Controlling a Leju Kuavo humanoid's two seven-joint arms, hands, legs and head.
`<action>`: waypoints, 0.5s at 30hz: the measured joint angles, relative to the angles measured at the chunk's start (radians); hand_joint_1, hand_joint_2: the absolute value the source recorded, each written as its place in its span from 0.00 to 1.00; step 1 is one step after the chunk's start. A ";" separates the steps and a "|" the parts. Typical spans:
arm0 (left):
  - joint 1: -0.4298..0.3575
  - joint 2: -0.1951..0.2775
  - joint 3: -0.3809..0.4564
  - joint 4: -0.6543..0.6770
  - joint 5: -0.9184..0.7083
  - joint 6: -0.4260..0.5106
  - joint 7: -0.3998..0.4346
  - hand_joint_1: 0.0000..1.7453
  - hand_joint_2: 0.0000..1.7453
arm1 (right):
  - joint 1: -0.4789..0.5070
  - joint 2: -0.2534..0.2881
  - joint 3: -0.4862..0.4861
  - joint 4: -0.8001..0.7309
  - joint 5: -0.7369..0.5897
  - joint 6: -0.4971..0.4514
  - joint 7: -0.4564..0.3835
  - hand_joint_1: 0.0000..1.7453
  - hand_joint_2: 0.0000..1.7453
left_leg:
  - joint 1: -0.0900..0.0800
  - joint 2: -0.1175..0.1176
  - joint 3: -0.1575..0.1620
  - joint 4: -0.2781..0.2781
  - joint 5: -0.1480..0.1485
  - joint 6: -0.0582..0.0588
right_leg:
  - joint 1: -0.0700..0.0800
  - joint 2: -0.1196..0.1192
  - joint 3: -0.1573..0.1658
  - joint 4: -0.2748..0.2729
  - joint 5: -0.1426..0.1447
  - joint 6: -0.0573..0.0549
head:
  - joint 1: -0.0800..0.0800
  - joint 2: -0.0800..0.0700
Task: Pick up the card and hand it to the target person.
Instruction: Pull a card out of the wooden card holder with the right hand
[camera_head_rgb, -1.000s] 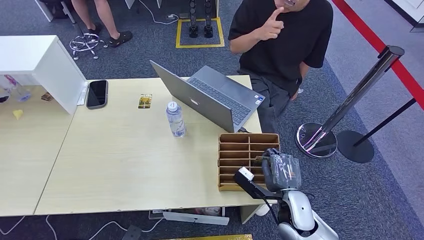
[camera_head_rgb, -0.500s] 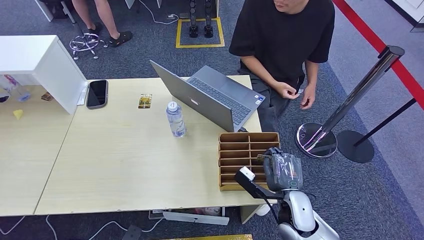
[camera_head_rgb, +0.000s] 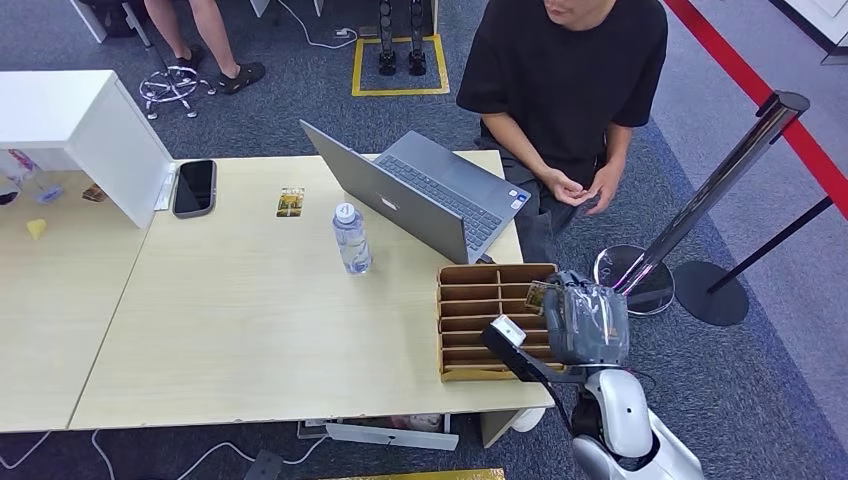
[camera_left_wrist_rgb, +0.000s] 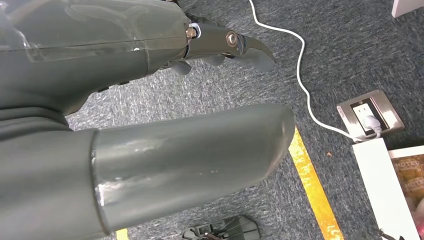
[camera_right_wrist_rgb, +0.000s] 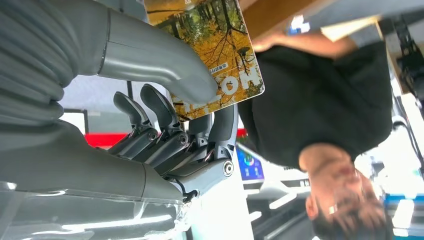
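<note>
Pale wooden worktop on dark grey carpet, with a red barrier belt and a chrome barrier post off to the right. On the worktop: an open grey laptop, a clear water bottle just beside it, a dark phone near a white box, a small card-like item lying flat between phone and laptop, and a brown slotted card holder at the near right corner. Beyond the worktop, a person in a black shirt, hands together at waist height.

Card with a yellow autumn-tree print raised above the right edge of the holder, clear of the slots, seen in the head view as a small patch at the top of the right hand. Pinched there: thick grey thumb pressed on the printed face, darker fingers curled behind the card's edge, clamped on it.

Left hand hanging over carpet, near a white cable and a floor socket; fingers loosely curled, nothing between them.
</note>
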 joint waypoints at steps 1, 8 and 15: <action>0.000 0.000 0.000 0.000 0.000 0.000 0.000 0.00 0.00 | 0.000 -0.003 -0.005 -0.015 0.006 0.005 0.001 0.85 1.00 | 0.000 0.000 0.000 0.000 0.000 0.000 | 0.000 0.000 0.000 0.000 0.000 0.000 | 0.000 0.000; 0.000 0.000 0.000 0.000 -0.001 0.000 -0.001 0.00 0.00 | 0.001 -0.029 -0.047 -0.113 0.033 0.030 0.005 0.84 1.00 | 0.000 0.000 0.000 0.000 0.000 0.000 | 0.000 0.000 0.000 0.000 0.000 0.000 | 0.000 0.000; 0.000 0.000 0.000 0.000 -0.009 -0.001 0.000 0.00 0.00 | -0.001 -0.056 -0.104 -0.191 0.034 0.038 0.014 0.84 1.00 | 0.000 0.000 0.000 0.000 0.000 0.000 | 0.000 0.000 0.000 0.000 0.000 0.000 | 0.000 0.000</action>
